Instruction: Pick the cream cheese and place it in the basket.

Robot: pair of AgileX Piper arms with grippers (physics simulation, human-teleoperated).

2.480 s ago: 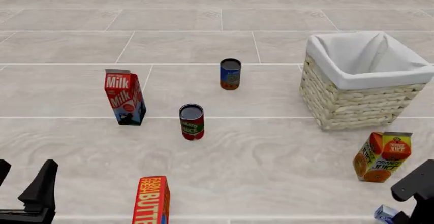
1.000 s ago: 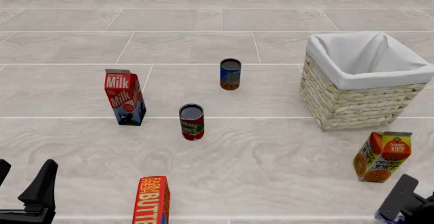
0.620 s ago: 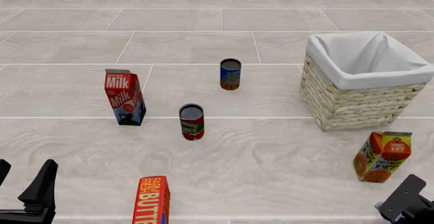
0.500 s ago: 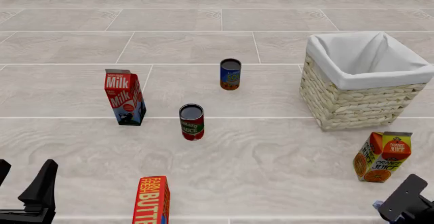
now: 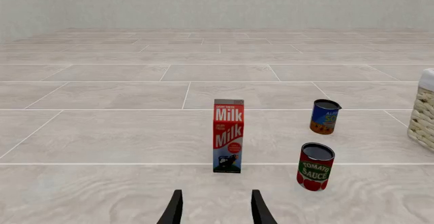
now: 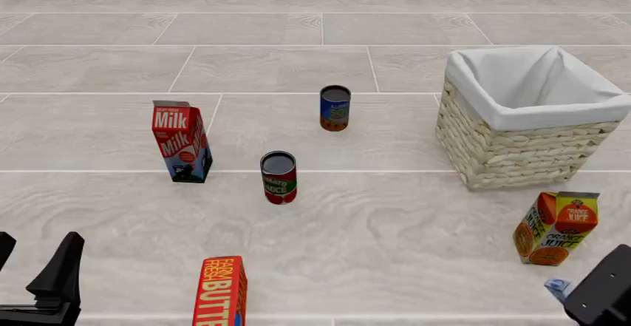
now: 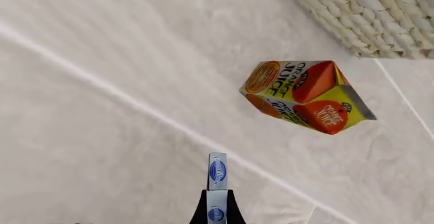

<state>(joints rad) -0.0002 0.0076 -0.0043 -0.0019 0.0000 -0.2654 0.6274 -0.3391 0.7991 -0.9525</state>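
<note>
My right gripper (image 6: 581,301) at the bottom right edge of the front view is shut on the cream cheese (image 6: 557,288), of which only a small light-blue corner shows there. In the right wrist view the cream cheese (image 7: 217,172) is seen edge-on, a thin light-blue and white box with a blue oval logo, pinched between the fingers of the right gripper (image 7: 217,197) above the floor. The basket (image 6: 513,145), wicker with a white lining, stands at the right, beyond the gripper; its wall shows in the right wrist view (image 7: 366,16). My left gripper (image 6: 44,285) (image 5: 215,209) is open and empty at the lower left.
An orange juice carton (image 6: 555,228) (image 7: 305,96) stands between my right gripper and the basket. A milk carton (image 6: 182,142), a tomato sauce can (image 6: 279,177) and a blue can (image 6: 335,108) stand mid-floor. A red-orange butter box (image 6: 221,292) stands near the front.
My right gripper came down over the cream cheese, shut on it, and has raised it a little off the floor. The left arm has not moved.
</note>
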